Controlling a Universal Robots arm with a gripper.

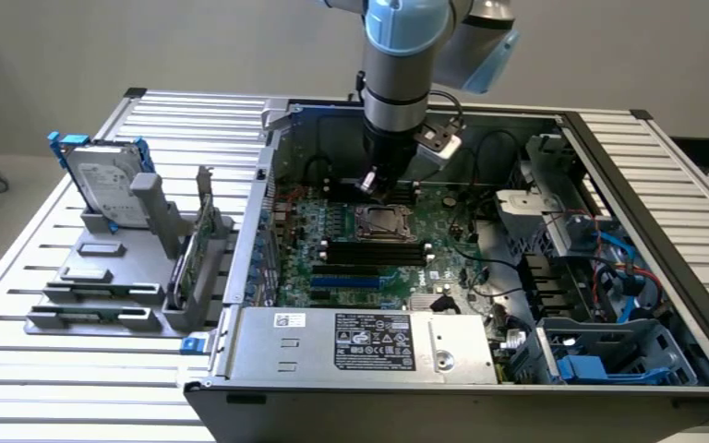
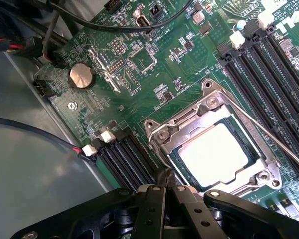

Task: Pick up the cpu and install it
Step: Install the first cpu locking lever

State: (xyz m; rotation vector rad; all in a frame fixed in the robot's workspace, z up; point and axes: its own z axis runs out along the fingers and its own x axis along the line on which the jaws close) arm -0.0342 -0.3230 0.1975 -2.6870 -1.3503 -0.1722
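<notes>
The cpu (image 2: 217, 154) lies flat inside the metal-framed socket (image 2: 162, 137) of the green board (image 2: 154, 59), its silvery top showing bright. The socket's frame lies flat around it, and a thin lever (image 2: 269, 134) runs beside it. My gripper (image 2: 166, 180) hovers just off the socket's corner, its black fingers (image 2: 154, 199) pressed together with nothing between them. In the exterior view the gripper (image 1: 373, 185) hangs inside the computer case, just behind the socket (image 1: 379, 222), and is apart from the chip.
Black memory slots (image 2: 269, 64) flank the socket. Black cables (image 2: 89, 20) cross the board's edge near a coin battery (image 2: 81, 75). A hard drive (image 1: 106, 180) with blue brackets stands in a grey fixture on the exterior view's left. The case walls (image 1: 256, 231) and the power supply (image 1: 367, 343) hem in the board.
</notes>
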